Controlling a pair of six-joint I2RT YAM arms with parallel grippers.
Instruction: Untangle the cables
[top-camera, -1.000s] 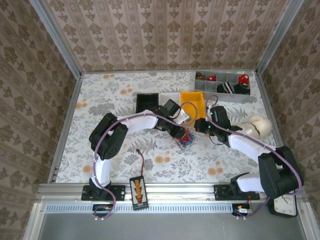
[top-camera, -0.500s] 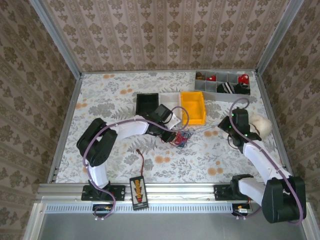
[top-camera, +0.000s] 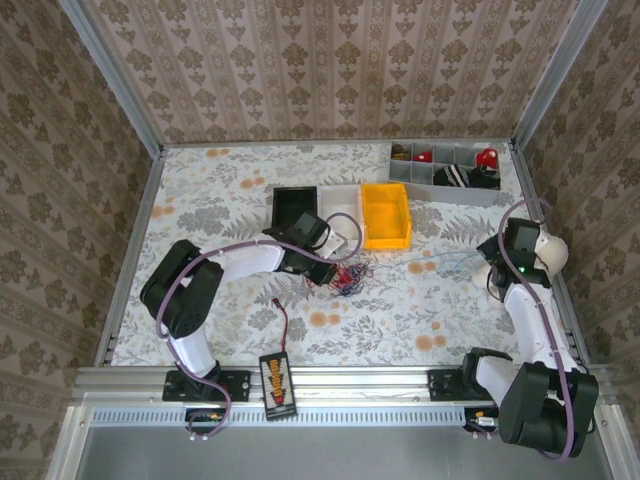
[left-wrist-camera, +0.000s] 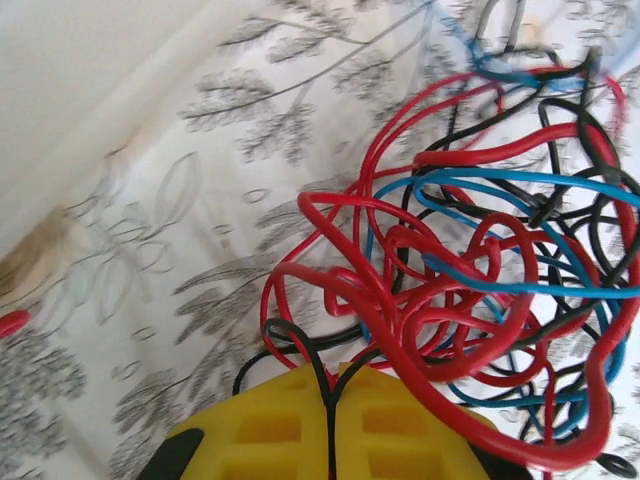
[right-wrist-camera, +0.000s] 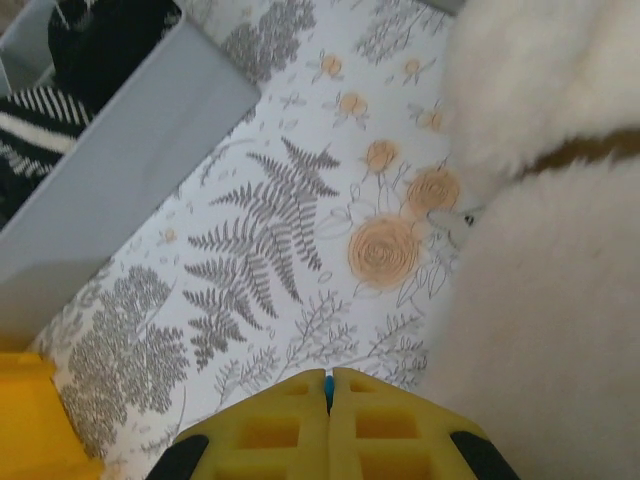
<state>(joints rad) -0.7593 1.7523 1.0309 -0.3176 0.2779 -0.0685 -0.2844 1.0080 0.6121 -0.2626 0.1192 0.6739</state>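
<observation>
The cables (top-camera: 348, 278) are a small tangle of red, blue and black wires on the flowered cloth at mid-table. In the left wrist view the cables (left-wrist-camera: 470, 290) fill the right side. My left gripper (left-wrist-camera: 328, 378) is shut on a black wire loop at the tangle's near edge. From above, the left gripper (top-camera: 333, 276) sits at the tangle's left side. My right gripper (right-wrist-camera: 328, 380) is shut on a thin blue wire end. Seen from above, the right gripper (top-camera: 500, 250) is far to the right, and a thin wire (top-camera: 450, 262) stretches from the tangle towards it.
A white plush toy (top-camera: 550, 250) lies against the right wrist and shows as the plush toy (right-wrist-camera: 560, 250). A grey compartment tray (top-camera: 450, 175), a yellow bin (top-camera: 386, 215) and a black bin (top-camera: 296, 207) stand behind. An orange-black device (top-camera: 276, 382) lies at the near edge.
My right gripper has swung far to the right, drawing a thin wire out of the tangle. My left gripper has moved left with the tangle.
</observation>
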